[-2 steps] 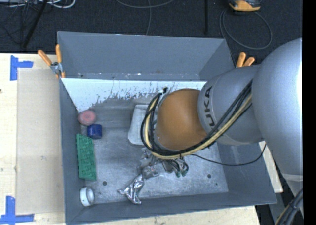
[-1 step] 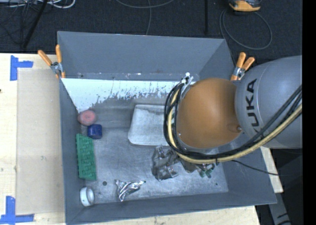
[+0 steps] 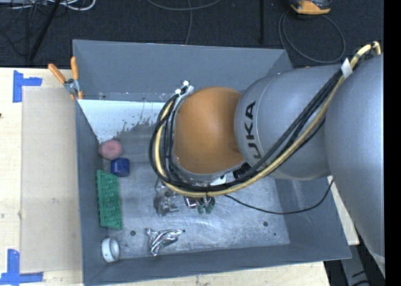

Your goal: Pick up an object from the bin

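My gripper pokes out from under the orange cover, low over the bin floor at its middle front. A crumpled silver foil-like piece lies just in front of it, apart from it. To the left, along the bin's left wall, lies a flat green rectangular block. A small green bit shows at the cover's lower edge; I cannot tell whether it lies in the bin.
A pink round thing and a small blue cube sit at the left wall behind the green block. A white-grey round cap rests in the front left corner. The arm and its cables cover the bin's middle and right.
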Robot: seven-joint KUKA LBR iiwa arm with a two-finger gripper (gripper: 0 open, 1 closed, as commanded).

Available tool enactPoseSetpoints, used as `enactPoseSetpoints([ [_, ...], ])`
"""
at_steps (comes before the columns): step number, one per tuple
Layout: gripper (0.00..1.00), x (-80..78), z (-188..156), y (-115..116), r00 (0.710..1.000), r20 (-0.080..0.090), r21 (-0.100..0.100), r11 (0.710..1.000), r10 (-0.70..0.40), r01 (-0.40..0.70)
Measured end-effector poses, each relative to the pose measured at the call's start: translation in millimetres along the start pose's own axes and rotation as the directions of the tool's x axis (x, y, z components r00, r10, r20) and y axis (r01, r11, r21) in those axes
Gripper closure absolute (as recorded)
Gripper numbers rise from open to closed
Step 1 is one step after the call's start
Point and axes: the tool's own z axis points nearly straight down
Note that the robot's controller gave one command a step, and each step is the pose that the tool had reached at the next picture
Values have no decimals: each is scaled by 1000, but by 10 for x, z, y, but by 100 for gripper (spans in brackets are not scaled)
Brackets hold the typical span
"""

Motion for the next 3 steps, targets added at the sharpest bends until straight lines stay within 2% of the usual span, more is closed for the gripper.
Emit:
enactPoseSetpoints([
  [1, 0, 0, -4, -12, 1000, 0, 1, 1000, 2, -2],
  [2, 0, 354, 826, -288, 1000, 4, 1, 1000, 25, -25],
  [3, 100, 354, 803, -281, 1000, -1, 1, 1000, 26, -26],
])
